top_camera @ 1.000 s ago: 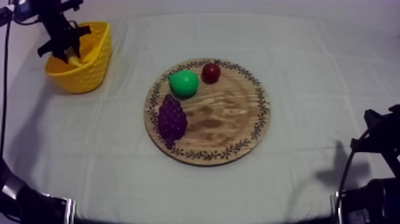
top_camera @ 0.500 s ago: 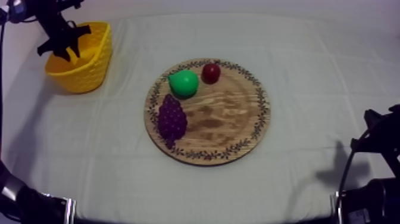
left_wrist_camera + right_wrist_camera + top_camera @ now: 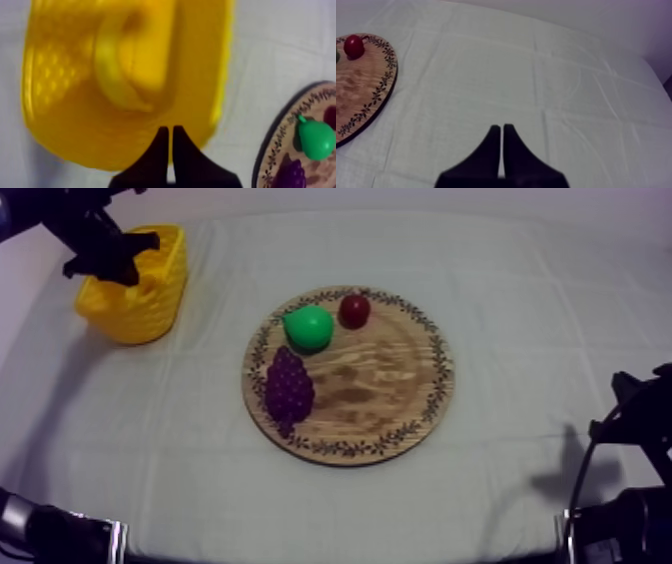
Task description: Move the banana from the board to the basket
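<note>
Banana point(image 3: 117, 75) lies inside the yellow basket point(image 3: 55, 100), left gripper point(image 3: 170, 131) hangs just above it, closed tight on nothing, right gripper point(image 3: 501, 129) likewise closed and empty over the cloth point(image 3: 536, 75), and a low exit could probably snag the basket wall and tip it over.

Top slants down; left wrist close above basket point(image 3: 55, 120); all share board point(image 3: 395, 383).
</note>
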Controlling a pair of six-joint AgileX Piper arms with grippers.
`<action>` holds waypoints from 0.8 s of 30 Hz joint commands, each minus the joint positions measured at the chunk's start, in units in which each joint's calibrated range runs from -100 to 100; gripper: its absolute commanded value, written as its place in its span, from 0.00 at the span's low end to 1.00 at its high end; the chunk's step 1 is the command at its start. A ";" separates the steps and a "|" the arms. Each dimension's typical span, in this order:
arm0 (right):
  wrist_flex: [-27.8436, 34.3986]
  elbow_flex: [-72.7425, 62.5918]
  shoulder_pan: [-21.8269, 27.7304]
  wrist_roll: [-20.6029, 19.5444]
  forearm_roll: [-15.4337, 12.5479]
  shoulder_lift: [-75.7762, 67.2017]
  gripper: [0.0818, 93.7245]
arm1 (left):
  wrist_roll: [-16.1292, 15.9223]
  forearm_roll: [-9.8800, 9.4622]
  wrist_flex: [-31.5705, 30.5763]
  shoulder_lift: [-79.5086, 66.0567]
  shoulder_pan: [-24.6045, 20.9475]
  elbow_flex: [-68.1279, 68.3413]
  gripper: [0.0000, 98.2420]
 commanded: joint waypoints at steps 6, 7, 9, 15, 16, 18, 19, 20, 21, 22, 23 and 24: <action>0.01 0.02 0.00 0.00 0.01 -0.02 0.00 | -5.93 1.02 -11.18 -19.41 4.24 21.72 0.00; 0.01 0.02 0.00 0.00 0.01 -0.02 0.00 | -6.53 1.21 -12.69 -22.17 4.63 24.66 0.00; 0.01 0.02 0.00 0.00 0.01 -0.02 0.00 | -7.39 1.62 -15.70 -27.71 5.07 30.45 0.00; 0.01 0.02 0.00 0.00 0.01 -0.02 0.00 | -8.35 2.48 -25.44 -43.60 4.69 45.98 0.00; 0.01 0.02 0.00 0.00 0.01 -0.02 0.00 | -8.23 2.44 -26.83 -46.03 4.51 48.01 0.00; 0.01 0.02 0.00 0.00 0.01 -0.02 0.00 | -8.04 2.40 -29.07 -50.71 4.03 51.53 0.00; 0.01 0.02 0.00 0.00 0.01 -0.02 0.00 | -8.13 2.48 -30.02 -53.08 3.72 53.09 0.00; 0.01 0.02 0.00 0.00 0.01 -0.02 0.00 | -8.20 2.53 -30.88 -55.38 3.40 54.56 0.00; 0.01 0.02 0.00 0.00 0.01 -0.02 0.00 | -8.23 2.57 -31.66 -57.58 3.00 55.99 0.00; 0.01 0.02 0.00 0.00 0.01 -0.02 0.00 | -8.21 2.59 -32.37 -59.74 2.45 57.42 0.01; 0.01 0.02 0.00 0.00 0.01 -0.02 0.00 | -8.13 2.61 -33.04 -61.85 1.79 58.90 0.01; 0.01 0.02 0.00 0.00 0.01 -0.02 0.00 | -8.22 2.74 -33.60 -63.92 1.00 60.40 0.01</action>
